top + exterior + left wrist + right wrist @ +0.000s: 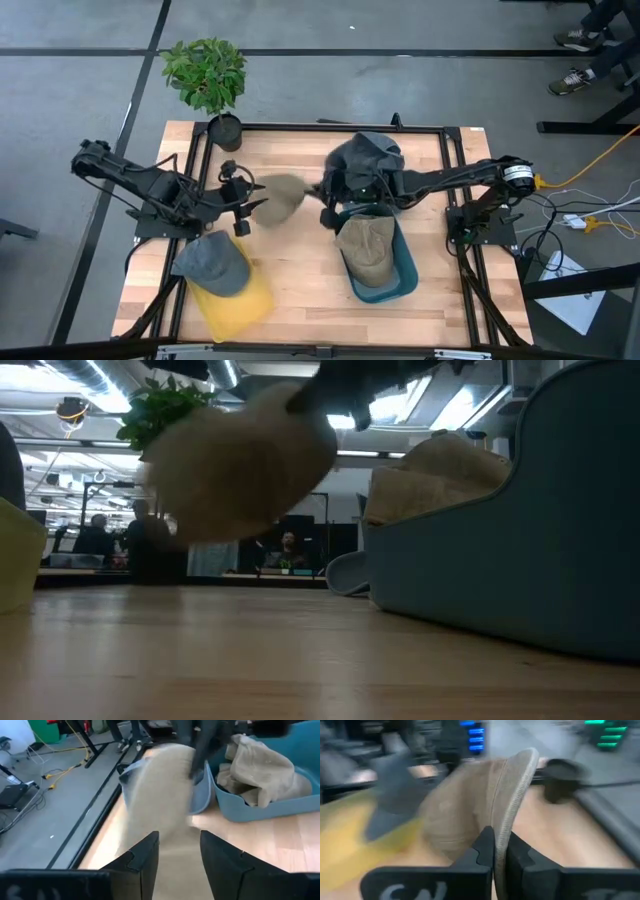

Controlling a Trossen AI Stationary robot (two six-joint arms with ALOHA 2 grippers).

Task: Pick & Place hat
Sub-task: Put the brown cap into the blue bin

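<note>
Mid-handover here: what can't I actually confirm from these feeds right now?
- Tan hat: motion-blurred in the low and left wrist views, so its shape and height above the table are unclear.
- Right gripper: fingers pinch the brim in its wrist view; in the high view the arm partly covers the dark grey hat.
- Left gripper: open, but its gap to the hat is unreadable.
- Blue bin: contents under the khaki hat are hidden.

Hat (283, 196) between the two bins.
</note>
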